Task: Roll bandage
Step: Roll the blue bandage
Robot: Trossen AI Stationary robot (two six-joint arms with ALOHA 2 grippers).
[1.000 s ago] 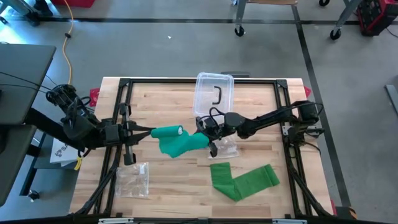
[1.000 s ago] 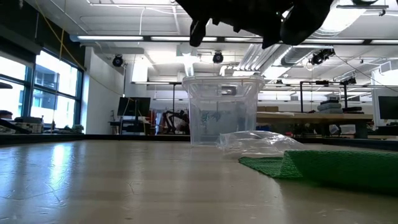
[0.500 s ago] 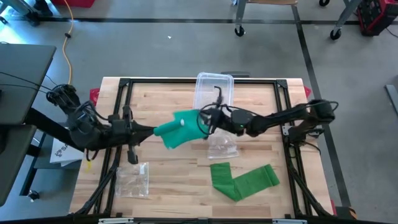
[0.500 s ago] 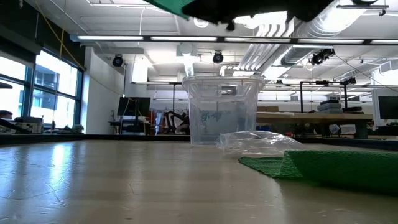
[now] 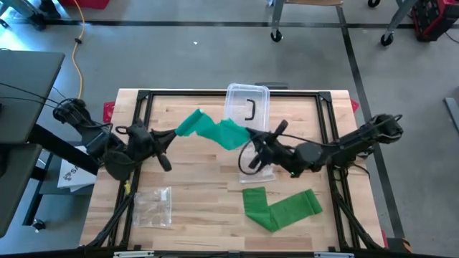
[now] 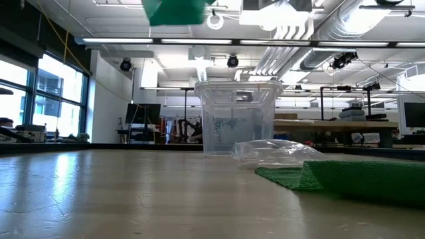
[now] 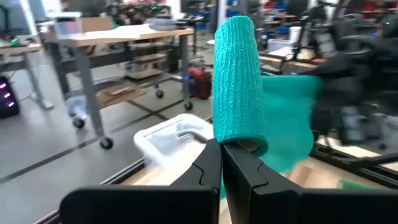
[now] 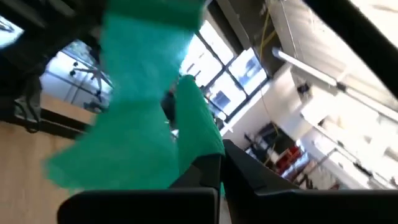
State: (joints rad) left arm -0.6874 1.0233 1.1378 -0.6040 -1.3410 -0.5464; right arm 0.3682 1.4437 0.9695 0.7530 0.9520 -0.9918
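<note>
Spanning both arms' closed jaws, teal bandage (image 5: 213, 131), aloft.

Bandage (image 5: 214, 131) (raised) spans between 2 arms.

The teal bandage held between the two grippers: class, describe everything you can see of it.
The bandage is teal, crinkly, stretchy-looking cloth, partly wound into a roll at one end, with a loose strip running from it. It hangs in the air above the table, touching no surface. The left gripper is shut on the roll end; the right gripper is shut on the strip's free end.
</note>
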